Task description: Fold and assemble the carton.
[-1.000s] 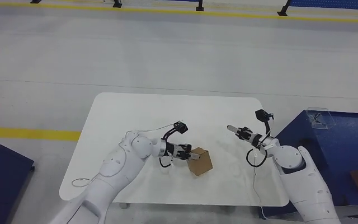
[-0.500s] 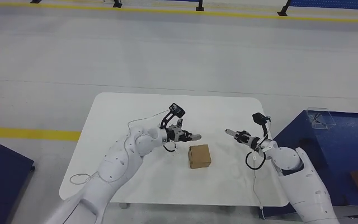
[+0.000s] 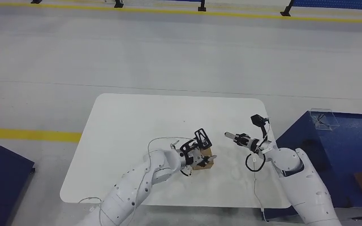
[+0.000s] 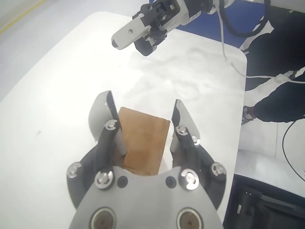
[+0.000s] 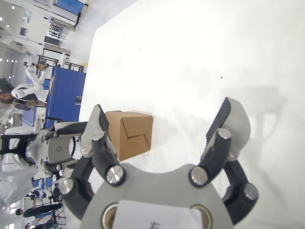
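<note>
Both sit open, left gripper [image 4: 143, 101] loosely straddling the small brown cardboard carton [image 4: 143, 141] near the white table's [image 3: 141, 124] middle, right gripper [image 5: 163, 107] gaping wide nearby, so a lopsided squeeze could skid it.

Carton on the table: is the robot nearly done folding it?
Nearly, it seems. Done: the carton stands as a closed box, its end flaps tucked in. In hand: the left pincer straddles it, open; the right pincer hovers open, apart. Left: perhaps only a final press; its hidden sides I cannot check.
</note>
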`<state>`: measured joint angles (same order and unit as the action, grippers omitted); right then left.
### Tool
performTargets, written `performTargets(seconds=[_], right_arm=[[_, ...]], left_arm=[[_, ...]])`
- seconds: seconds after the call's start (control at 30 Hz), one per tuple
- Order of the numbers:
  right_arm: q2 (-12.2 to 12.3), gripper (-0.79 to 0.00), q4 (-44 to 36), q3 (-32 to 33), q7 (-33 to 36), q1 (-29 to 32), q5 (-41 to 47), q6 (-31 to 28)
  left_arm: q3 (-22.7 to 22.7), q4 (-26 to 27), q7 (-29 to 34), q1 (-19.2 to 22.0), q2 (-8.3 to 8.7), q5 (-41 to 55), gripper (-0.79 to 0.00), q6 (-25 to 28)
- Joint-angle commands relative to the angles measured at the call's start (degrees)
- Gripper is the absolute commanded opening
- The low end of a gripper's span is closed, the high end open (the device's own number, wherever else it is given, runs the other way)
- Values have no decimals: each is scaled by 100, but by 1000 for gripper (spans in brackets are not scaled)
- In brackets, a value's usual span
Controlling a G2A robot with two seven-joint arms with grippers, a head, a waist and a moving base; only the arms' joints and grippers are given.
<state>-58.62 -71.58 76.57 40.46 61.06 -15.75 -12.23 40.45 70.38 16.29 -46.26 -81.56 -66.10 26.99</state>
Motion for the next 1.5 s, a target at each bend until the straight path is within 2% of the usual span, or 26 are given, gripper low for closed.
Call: performTargets(seconds=[0.0,0.3,0.5,0.57,0.73,0.93,1.13,1.37,1.47], right_arm=[[0,0,0,1,-2,1,1,-2],[0,0,0,1,-2,1,1,-2],[0,0,0,1,-2,1,1,-2],[0,0,0,1,-2,1,1,-2],[0,0,0,1,-2,1,1,-2],[0,0,0,1,-2,1,1,-2],[0,0,0,1,-2,1,1,-2],[0,0,0,1,-2,1,1,-2],[0,0,0,1,-2,1,1,-2]], left_arm=[[20,-38,-3,4,-13,97,-785,53],[-193,-243,104,114,-135,37,-785,155],[-337,-754,455,305,-277,278,-785,162],[-330,-861,356,366,-321,428,-785,223],[-292,-779,110,363,-335,319,-785,258],[-351,-944,258,366,-382,278,-785,304],[-303,-864,-54,374,-415,224,-785,290],[-277,-1074,220,363,-443,302,-785,328],[-242,-1034,87,400,-462,287,-785,299]])
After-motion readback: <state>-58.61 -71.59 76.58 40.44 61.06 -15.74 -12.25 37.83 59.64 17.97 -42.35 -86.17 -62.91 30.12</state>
